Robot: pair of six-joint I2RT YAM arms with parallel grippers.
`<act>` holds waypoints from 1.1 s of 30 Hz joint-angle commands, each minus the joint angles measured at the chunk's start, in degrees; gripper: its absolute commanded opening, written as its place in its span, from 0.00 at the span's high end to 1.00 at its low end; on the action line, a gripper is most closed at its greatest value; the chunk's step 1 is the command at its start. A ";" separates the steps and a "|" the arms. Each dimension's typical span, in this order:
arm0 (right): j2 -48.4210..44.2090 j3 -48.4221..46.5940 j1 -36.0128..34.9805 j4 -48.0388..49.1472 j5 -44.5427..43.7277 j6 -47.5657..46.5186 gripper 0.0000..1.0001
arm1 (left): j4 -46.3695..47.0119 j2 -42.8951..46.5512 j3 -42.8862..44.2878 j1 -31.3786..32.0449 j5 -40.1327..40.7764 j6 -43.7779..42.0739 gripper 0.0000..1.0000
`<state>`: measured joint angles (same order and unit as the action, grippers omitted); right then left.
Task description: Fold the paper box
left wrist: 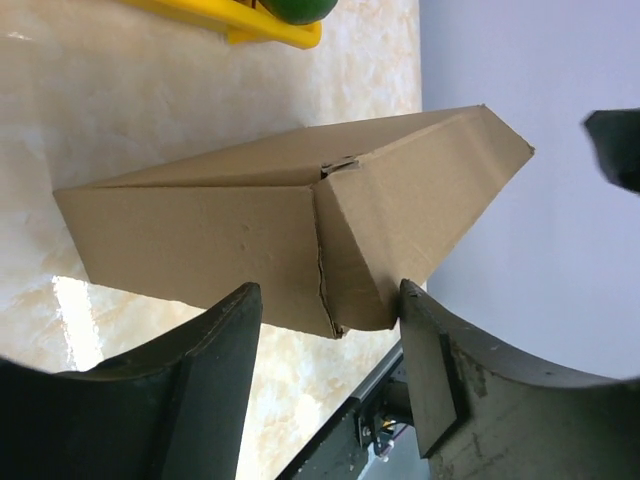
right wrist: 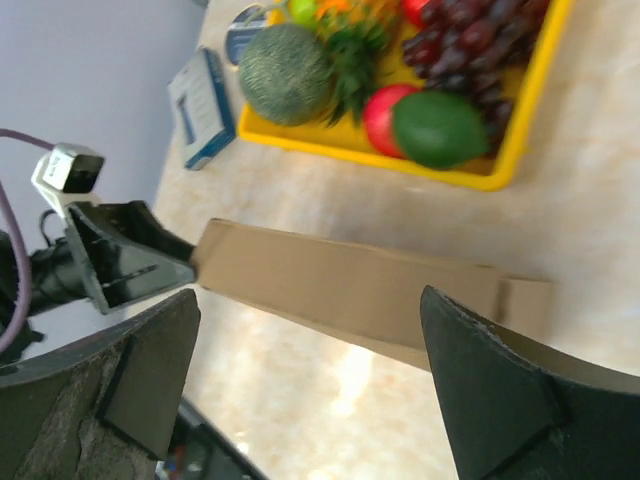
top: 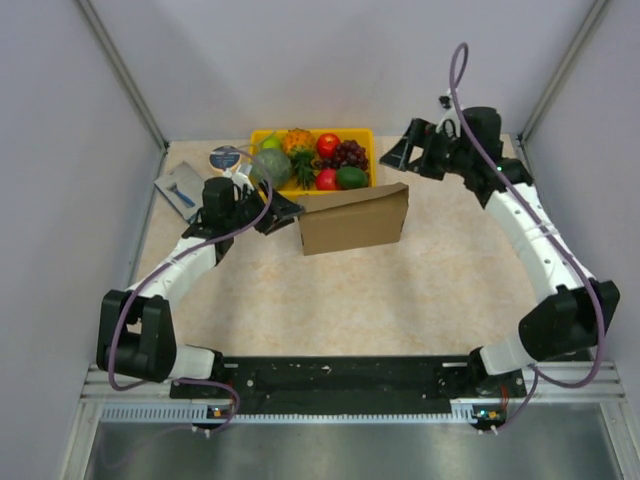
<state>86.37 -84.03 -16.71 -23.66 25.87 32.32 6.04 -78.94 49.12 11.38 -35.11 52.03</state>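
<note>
**Cardboard box stands closed at mid-counter**

Brown paper box (top: 353,220) stands on the counter (top: 400,290), just in front of a yellow tray (top: 371,155) of fruit. A blue-and-grey packet (top: 180,188) and a round disc (top: 225,157) lie at far left. Left gripper (top: 287,213): jaws partly apart, straddling the box's left end corner; contact cannot be confirmed. Right gripper (top: 398,152): jaws spread wide, holding nothing, behind the box's right end and apart from it. Packet print is too small to read.

Paper box (top: 353,220) stands before fruit tray (top: 340,131) — (packet (top: 180,188) left).
</note>
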 commanded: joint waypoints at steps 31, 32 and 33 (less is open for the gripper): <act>1.35 -0.79 5.90 -12.38 -3.36 -13.16 0.76 | -19.31 -4.03 15.57 4.53 8.65 -12.83 0.63; 0.13 0.87 5.90 -10.72 -3.72 -12.81 0.76 | -19.31 -3.95 15.48 4.44 9.27 -12.92 0.64; -0.67 1.75 5.90 -10.01 -4.68 -12.19 0.77 | -19.40 -3.94 15.48 4.44 9.45 -13.01 0.68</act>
<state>90.80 -85.14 -10.94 -37.39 22.68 18.94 -13.89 -83.40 64.77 15.68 -27.46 40.03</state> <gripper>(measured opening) 0.246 0.370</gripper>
